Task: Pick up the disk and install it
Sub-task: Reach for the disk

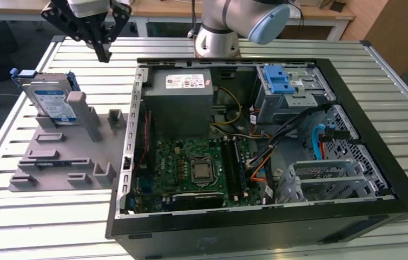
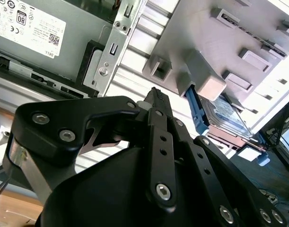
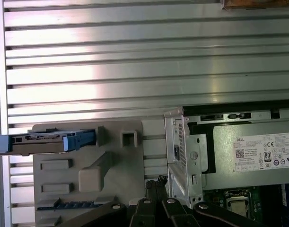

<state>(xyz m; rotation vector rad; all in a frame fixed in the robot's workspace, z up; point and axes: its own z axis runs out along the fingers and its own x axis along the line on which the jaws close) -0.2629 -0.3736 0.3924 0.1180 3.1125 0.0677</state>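
The disk [image 1: 50, 101], silver with a blue-and-white label and a blue carrier, stands on edge in a slot of the grey fixture [image 1: 67, 157] at the exterior view's left. My gripper [image 1: 104, 56] hangs above the slatted table behind the fixture, between the disk and the open computer case [image 1: 377, 135]. Its fingers are shut together with nothing between them, and it is well clear of the disk. The second wrist view has the disk [image 2: 229, 111] beyond the closed fingertips [image 2: 156, 94]. In the first wrist view the disk [image 3: 45, 141] appears edge-on.
Inside the case are a grey power supply box [image 1: 182, 92], a motherboard [image 1: 197, 168] and a grey drive cage with a blue latch [image 1: 283, 81]. The arm's base [image 1: 218, 32] stands behind the case. The fixture carries several empty holders [image 1: 48, 154].
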